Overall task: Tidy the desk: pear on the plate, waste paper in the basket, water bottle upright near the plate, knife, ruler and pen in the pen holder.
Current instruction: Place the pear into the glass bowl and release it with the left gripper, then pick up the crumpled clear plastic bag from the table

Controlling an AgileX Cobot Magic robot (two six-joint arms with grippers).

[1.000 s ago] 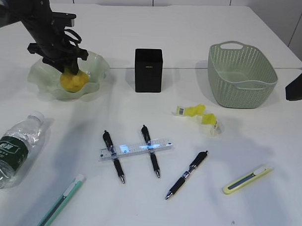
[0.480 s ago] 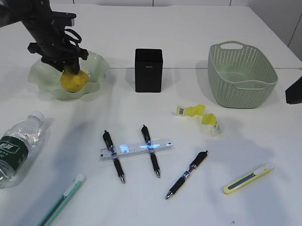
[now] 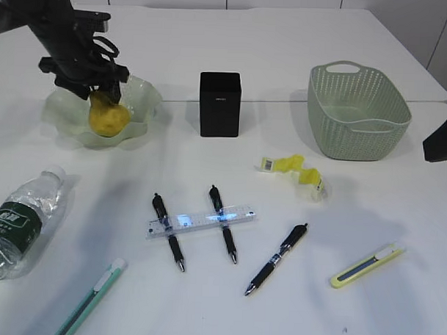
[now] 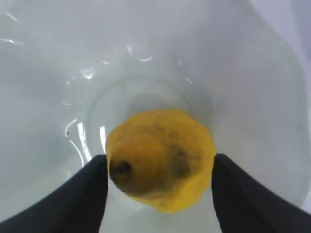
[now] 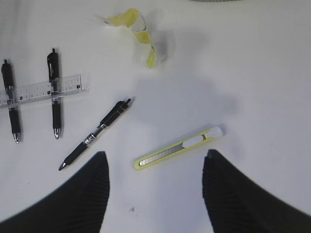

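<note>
At ten o'clock on the desk (image 3: 301, 60), the left gripper (image 4: 158, 194) is standing released astride the pear (image 4: 160, 165) sitting in the plate (image 4: 252, 87).

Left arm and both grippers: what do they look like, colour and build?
The left arm is black and blocky, with dark cabling looped near the wrist. Both the left gripper and right gripper have matte black, rounded jaws; the right's show fine ribbing. No markings are visible.

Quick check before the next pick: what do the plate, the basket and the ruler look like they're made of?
Plate: translucent pale green, glossy with bright glints, ruffled rim; probably plastic, possibly glass.
Basket: matte grey-green, moulded weave pattern and handle slot; looks like plastic.
Ruler: clear and shiny, the pens under it show through; likely hard plastic.
</note>
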